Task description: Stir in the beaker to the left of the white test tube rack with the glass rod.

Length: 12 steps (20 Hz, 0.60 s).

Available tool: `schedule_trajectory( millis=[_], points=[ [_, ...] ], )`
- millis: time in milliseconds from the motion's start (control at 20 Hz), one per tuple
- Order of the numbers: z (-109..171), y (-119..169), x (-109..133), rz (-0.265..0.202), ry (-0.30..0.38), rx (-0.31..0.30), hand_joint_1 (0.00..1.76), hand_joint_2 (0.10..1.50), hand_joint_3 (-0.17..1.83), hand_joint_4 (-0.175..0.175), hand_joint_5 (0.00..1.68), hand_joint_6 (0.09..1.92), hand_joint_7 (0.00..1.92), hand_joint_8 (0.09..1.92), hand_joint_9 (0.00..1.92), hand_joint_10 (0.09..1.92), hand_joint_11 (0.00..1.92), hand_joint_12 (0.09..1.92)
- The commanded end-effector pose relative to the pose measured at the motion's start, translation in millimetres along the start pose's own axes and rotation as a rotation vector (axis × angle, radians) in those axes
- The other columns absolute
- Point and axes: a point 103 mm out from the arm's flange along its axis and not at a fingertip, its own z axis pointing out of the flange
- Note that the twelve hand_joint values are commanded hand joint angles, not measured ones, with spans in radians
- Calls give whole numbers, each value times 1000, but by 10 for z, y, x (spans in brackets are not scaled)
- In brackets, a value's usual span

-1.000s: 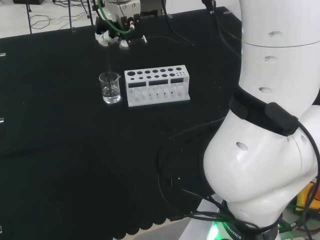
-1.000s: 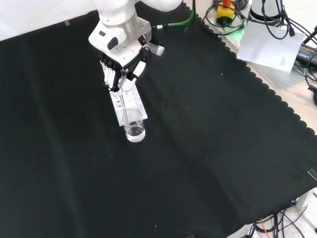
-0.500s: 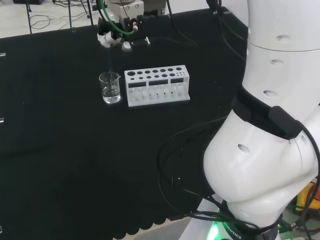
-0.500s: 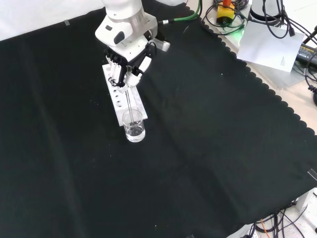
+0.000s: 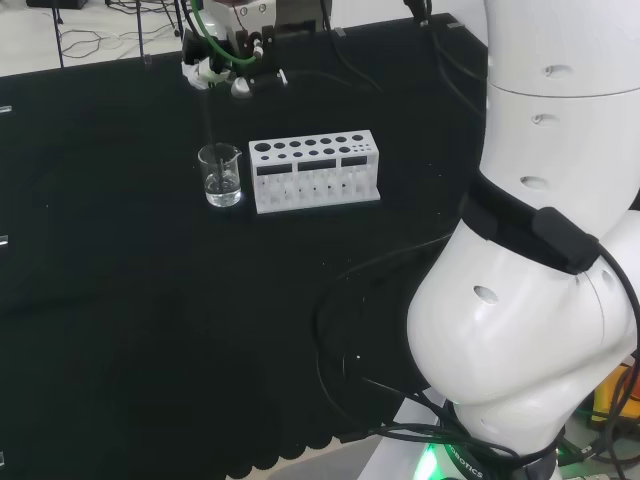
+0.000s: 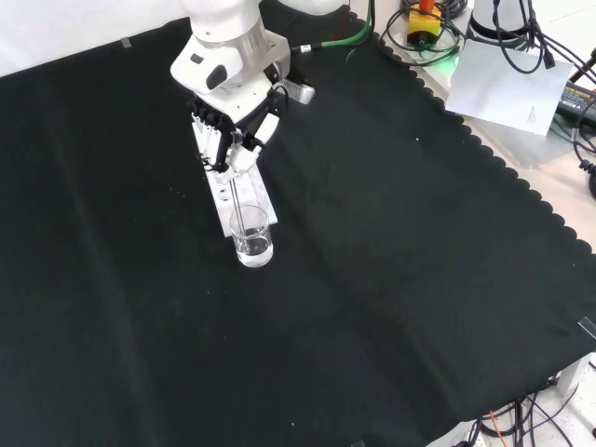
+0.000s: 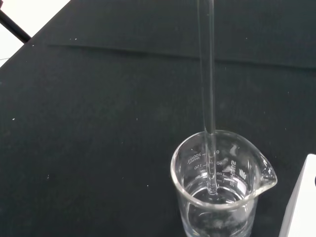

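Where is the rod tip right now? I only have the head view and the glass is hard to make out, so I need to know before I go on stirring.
Observer: In the wrist view the glass rod passes down through the mouth of the beaker, and its tip sits in the clear liquid.

Operator: Is the robot hand actually gripping the rod?

Observer: Yes. The front view shows the robot hand with its fingers curled round the rod's top, above the white test tube rack.

Operator: Which way does the beaker's spout face?

Observer: In the wrist view the spout points toward the rack's white edge, away from the rod.
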Motion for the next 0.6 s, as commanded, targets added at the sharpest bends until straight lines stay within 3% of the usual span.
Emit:
schedule_trajectory(
  millis=[50, 300, 600],
  points=[
    [-3, 20, -68, 15, -5, 10, 1298, 1147, -175, -175, 1093, 614, 1116, 1115, 1552, 1002, 1604, 823],
    [-30, -121, -227, 46, -13, 2, 1298, 1146, -175, -175, 1094, 613, 1117, 1114, 1552, 1001, 1604, 822],
    [-50, -220, -77, 33, -34, 6, 1298, 1146, -175, -175, 1094, 612, 1118, 1112, 1552, 1000, 1604, 821]
  ],
)
